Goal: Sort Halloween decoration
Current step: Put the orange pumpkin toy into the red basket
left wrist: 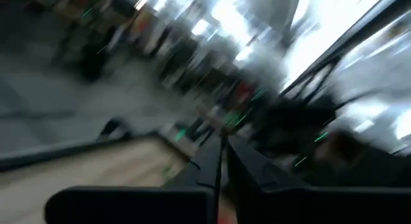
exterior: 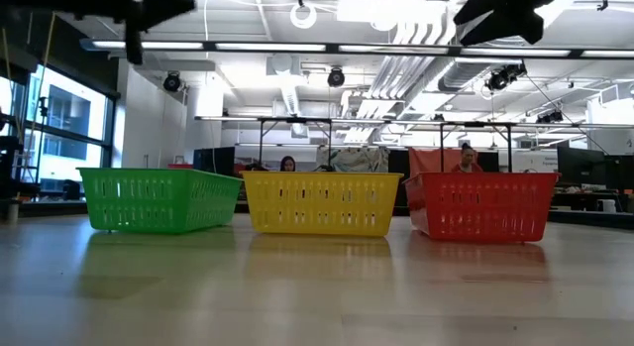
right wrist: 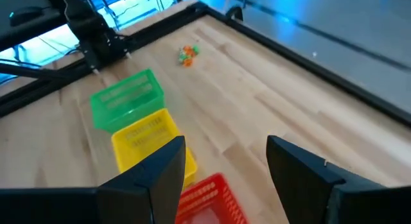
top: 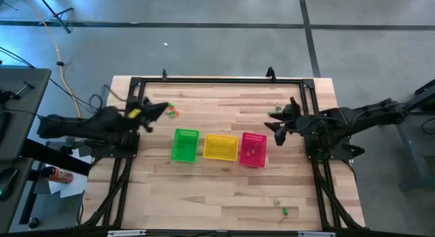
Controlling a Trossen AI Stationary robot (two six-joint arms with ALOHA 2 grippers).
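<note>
Orange-green trinkets (top: pixel 172 112) clustered at far table edge, beyond green basket (top: pixel 185 144). Left gripper (top: pixel 162 109) beside them, fingers together, nothing visibly held. Right gripper (top: pixel 274 125) spread, empty, near pink basket (top: pixel 253 149). Likely pre-pick; next needs opening, descending.

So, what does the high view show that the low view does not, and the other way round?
Only the high view shows the tiny trinkets: an orange and green cluster near the left claw, some near the right claw, and a green one near the table's front edge. It also shows both whole arms. Only the low view shows the room behind, with ceiling lights and people sitting far off. Both show the green basket, the yellow basket and the pink basket in a row on the wooden table.
</note>
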